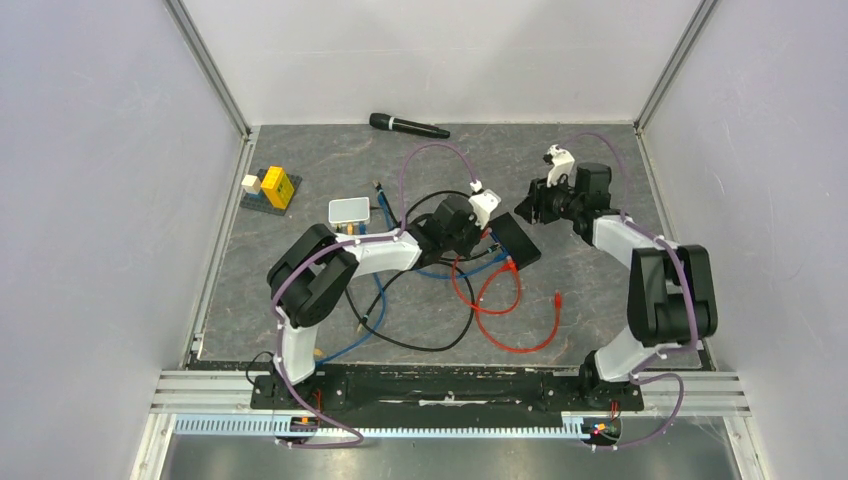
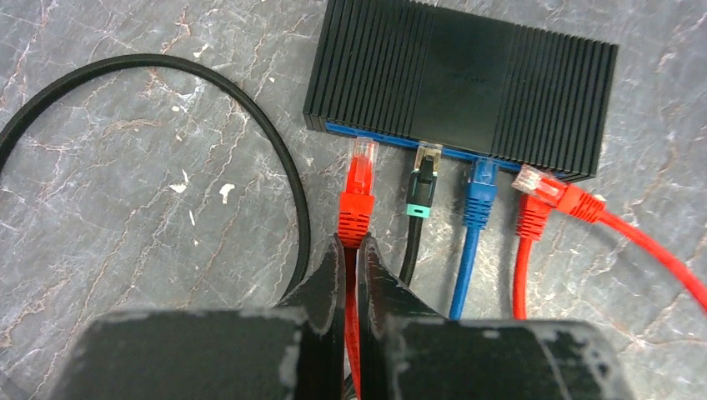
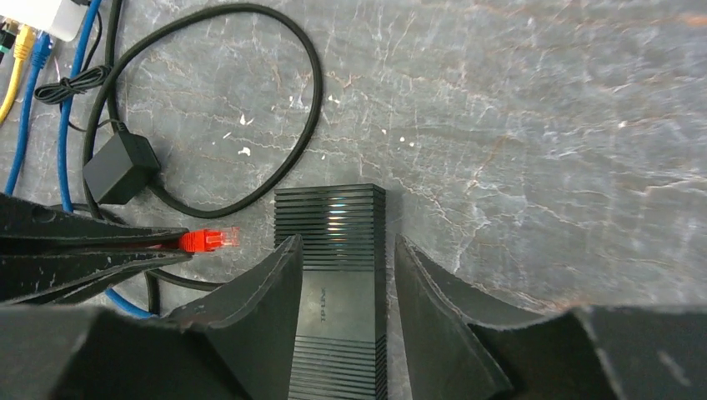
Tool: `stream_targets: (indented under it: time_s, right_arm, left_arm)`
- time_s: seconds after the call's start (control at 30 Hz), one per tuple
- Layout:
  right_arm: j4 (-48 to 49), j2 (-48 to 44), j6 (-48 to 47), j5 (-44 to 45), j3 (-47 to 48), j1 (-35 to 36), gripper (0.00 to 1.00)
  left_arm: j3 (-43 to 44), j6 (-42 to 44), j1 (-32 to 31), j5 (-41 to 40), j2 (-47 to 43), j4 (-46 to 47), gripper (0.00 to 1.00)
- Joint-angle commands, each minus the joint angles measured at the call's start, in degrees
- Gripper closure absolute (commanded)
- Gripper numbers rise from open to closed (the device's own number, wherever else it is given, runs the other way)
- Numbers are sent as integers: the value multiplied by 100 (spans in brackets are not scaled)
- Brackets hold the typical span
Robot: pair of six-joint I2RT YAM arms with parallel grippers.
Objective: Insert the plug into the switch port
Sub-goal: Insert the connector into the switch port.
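A black ribbed switch box (image 2: 467, 83) lies on the grey table with a blue port face toward my left gripper. My left gripper (image 2: 354, 242) is shut on a red cable just behind its red plug (image 2: 361, 167). The plug's clear tip sits just short of the leftmost port. A black plug (image 2: 423, 179) and a blue plug (image 2: 482, 183) sit in ports beside it; a second red plug (image 2: 542, 196) lies askew at the face. My right gripper (image 3: 346, 242) is open and in the air beside the black box's back end. A pale grey-white box (image 1: 348, 210) lies far left.
The pale box (image 3: 42, 12) has yellow and blue cables at its edge. A black adapter (image 3: 121, 167) and black cable loop (image 2: 250, 125) lie left of the switch. Red cable loops (image 1: 510, 310) lie nearer. A microphone (image 1: 408, 125) and yellow block (image 1: 278, 186) sit at the back.
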Motion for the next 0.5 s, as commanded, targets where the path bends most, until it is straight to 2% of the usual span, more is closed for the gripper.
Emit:
stream_targets:
  time_s: [0.0, 0.07, 0.47]
  right_arm:
    - [-623, 565, -79, -670, 647, -47, 54]
    - [-773, 799, -145, -767, 804, -45, 55]
    - [-1028, 1573, -149, -1040, 1140, -51, 54]
  left_arm:
    - [8, 427, -28, -377, 165, 514, 98]
    - [-2, 551, -37, -181, 235, 545, 98]
    - [121, 752, -81, -473, 681, 670, 98]
